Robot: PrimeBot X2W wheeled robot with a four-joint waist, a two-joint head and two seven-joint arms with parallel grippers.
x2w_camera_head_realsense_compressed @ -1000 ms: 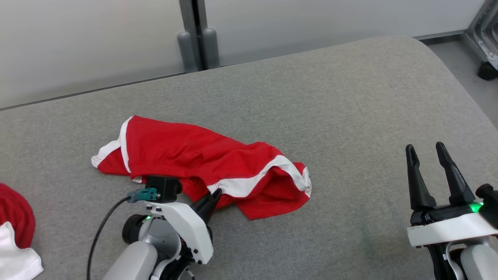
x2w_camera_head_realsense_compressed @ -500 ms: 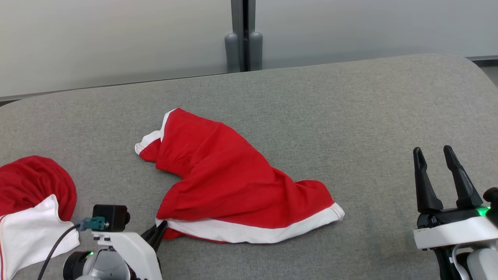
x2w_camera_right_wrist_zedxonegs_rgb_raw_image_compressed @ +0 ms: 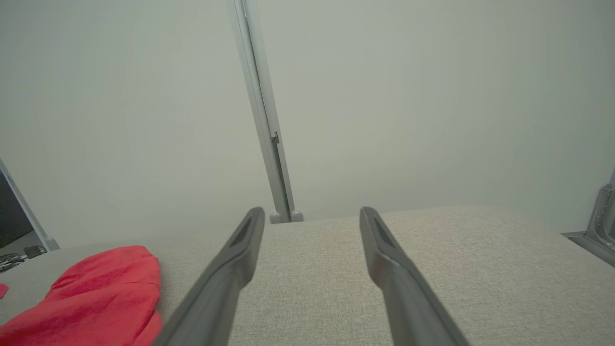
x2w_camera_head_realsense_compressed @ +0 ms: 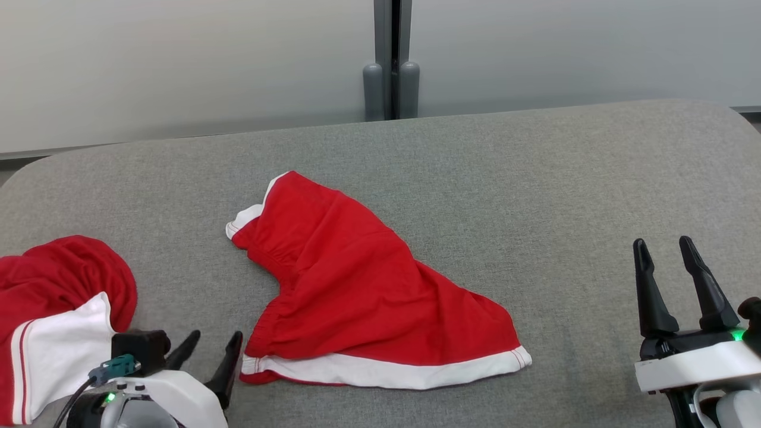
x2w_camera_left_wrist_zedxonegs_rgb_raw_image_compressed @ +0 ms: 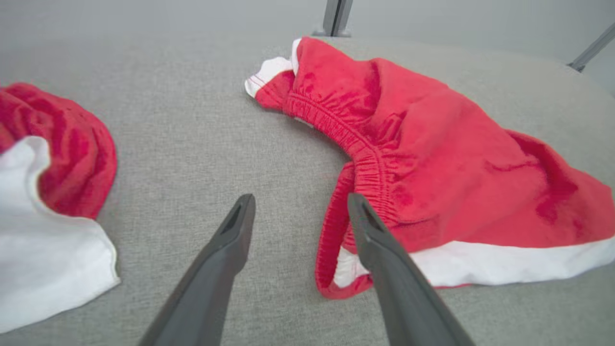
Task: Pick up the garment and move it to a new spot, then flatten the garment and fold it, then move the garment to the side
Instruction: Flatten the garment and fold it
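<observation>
Head view: my left gripper (x2w_camera_head_realsense_compressed: 215,342) stands with jaws spread wide and empty, just left of the red garment (x2w_camera_head_realsense_compressed: 362,291) lying rumpled on the grey cushion (x2w_camera_head_realsense_compressed: 565,178). My right gripper (x2w_camera_head_realsense_compressed: 663,245) – also wide, holding nothing – sits well off to the garment's right.

Left wrist view: the garment's elastic waistband (x2w_camera_left_wrist_zedxonegs_rgb_raw_image_compressed: 370,163) curls against my right finger (x2w_camera_left_wrist_zedxonegs_rgb_raw_image_compressed: 379,250); whether they touch, I cannot tell. A second red-and-white garment (x2w_camera_left_wrist_zedxonegs_rgb_raw_image_compressed: 57,144) lies left of my jaws.

Right wrist view: my spread fingers (x2w_camera_right_wrist_zedxonegs_rgb_raw_image_compressed: 384,259) frame bare cushion – red cloth (x2w_camera_right_wrist_zedxonegs_rgb_raw_image_compressed: 96,288) low to their left.
</observation>
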